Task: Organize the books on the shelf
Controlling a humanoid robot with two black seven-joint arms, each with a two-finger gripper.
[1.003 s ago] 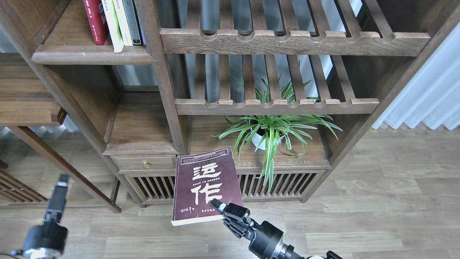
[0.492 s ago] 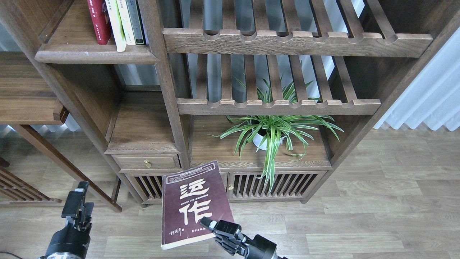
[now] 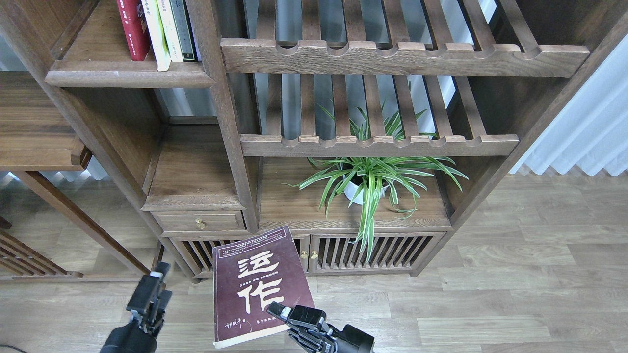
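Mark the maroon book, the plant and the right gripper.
maroon book (image 3: 255,287), head view, middle of the front cover.
plant (image 3: 375,174), head view, leaves above the white pot.
right gripper (image 3: 282,314), head view, between its fingers at the book's lower right corner.

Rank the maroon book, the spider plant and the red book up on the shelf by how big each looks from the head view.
1. Spider plant, widest spread.
2. Maroon book, though it is nearest the camera, so the ranking is unsure.
3. Red book, partly cut off at the top edge.

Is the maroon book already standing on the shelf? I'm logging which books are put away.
No: the maroon book is held by the right gripper low in front of the cabinet, far below the shelf.
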